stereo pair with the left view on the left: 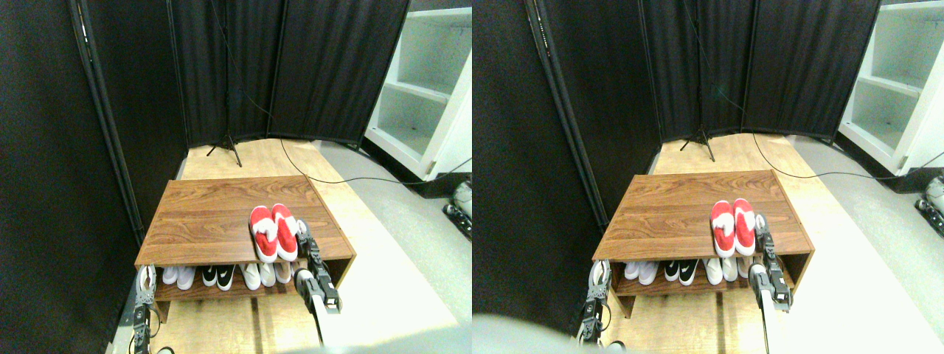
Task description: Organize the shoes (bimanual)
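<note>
Two bright red shoes [273,231] with white patches lie side by side on top of the wooden shoe rack [214,214], near its front right, toes pointing away from me. My right gripper [303,232] is raised just beside the right red shoe's outer side, close to or touching it. My left gripper [146,282] hangs low at the rack's front left corner, well away from the red shoes.
A row of white, beige and black-and-white shoes [221,276] fills the rack's lower shelf. Black curtain panels [243,66] stand behind and to the left. A white shelving unit [424,96] stands at the right, and a cable [354,179] runs across the floor.
</note>
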